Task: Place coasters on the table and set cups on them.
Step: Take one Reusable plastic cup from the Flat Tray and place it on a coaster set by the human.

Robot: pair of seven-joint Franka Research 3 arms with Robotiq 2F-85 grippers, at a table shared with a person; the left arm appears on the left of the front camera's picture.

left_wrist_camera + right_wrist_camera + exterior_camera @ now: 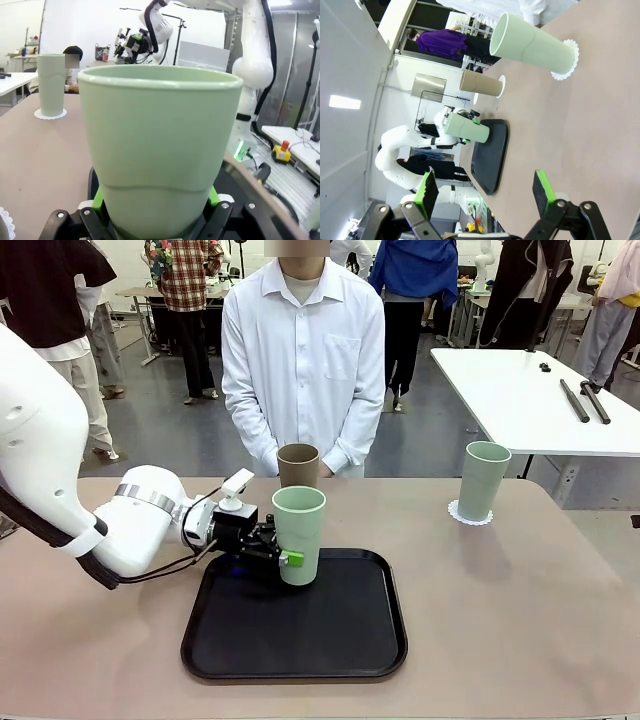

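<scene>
Currently, item one: pale mint green tapered matte tumbler [298, 535], upright over the black square tray [240, 648]; my left pincer [277, 549] is clenched on its lower body. I judge it light, stiff and smooth-walled, best held low. Item two: tan-brown tumbler [298, 465], behind the tray. Item three: second mint tumbler [484, 481], far right of the tray, standing on a white lacy paper coaster [470, 513]. My right pincer [485, 189]: released, empty.

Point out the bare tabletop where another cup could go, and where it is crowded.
Free: the table right of the black tray, in front of the mint cup on its coaster. Crowded: the tray's left, where the left gripper clasps a mint cup, brown cup behind.
</scene>
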